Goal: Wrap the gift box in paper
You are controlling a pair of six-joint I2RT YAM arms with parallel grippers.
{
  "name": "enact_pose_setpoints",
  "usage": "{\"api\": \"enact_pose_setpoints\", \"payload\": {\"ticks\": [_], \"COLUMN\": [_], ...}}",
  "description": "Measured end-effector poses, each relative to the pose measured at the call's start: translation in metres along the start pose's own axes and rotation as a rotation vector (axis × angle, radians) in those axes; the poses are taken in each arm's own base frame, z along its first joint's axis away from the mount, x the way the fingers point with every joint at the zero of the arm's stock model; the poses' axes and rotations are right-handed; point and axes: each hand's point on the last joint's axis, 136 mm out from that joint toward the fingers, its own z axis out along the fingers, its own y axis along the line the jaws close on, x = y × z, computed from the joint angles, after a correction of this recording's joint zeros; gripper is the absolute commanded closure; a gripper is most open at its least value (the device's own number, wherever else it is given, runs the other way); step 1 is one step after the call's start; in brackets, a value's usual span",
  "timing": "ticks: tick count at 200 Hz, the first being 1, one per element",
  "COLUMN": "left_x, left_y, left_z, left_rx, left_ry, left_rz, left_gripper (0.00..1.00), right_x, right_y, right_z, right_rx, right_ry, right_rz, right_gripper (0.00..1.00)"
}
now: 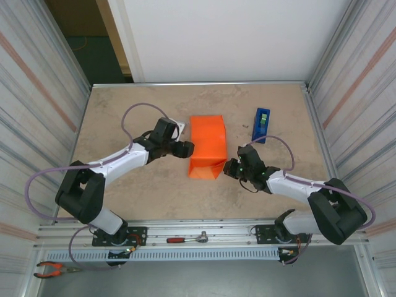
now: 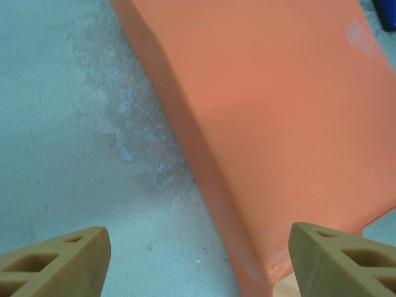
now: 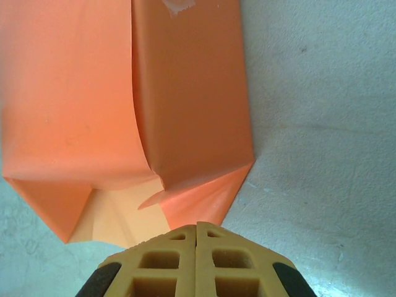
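A narrow blue tape dispenser [image 1: 261, 125] is seen standing on the far right part of the mottled tan table [image 1: 136, 192], near its back edge. Along the metal rail [image 1: 229, 228] at the table's near edge, a red-handled tool [image 1: 187, 238] with a metal head is laid flat. Orange-handled pliers [image 1: 54, 268] are laid at the lower left, below that rail.

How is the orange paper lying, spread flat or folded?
Folded: the paper wraps into a box shape, one edge overlapping the other, near end open.

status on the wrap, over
Left gripper open beside the paper. Right gripper shut at its near flap. Near end open. Tape dispenser off to the side.
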Motion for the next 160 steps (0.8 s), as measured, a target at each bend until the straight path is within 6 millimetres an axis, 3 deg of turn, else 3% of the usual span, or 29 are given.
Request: {"api": "enact_pose_setpoints", "payload": {"ticks": [61, 113, 160], "left_x": [0.019, 0.015, 0.014], "left_y": [0.004, -0.001, -0.003], "left_z": [0.006, 0.007, 0.007], "left_rx": [0.000, 0.031, 0.042], "left_ry": [0.016, -0.003, -0.010], "left_rz": [-0.070, -0.070, -0.074], "left_gripper": [0.23, 0.23, 0.23], "right_x": [0.007, -0.003, 0.000], "right_y": [-0.010, 0.006, 0.007], "right_z": [0.015, 0.031, 0.035], "right_rx": [0.040, 0.019, 0.006], "right_ry": [0.047, 0.062, 0.081], "right_rz": [0.005, -0.012, -0.011], "right_gripper": [1.00, 1.00, 1.00]}}
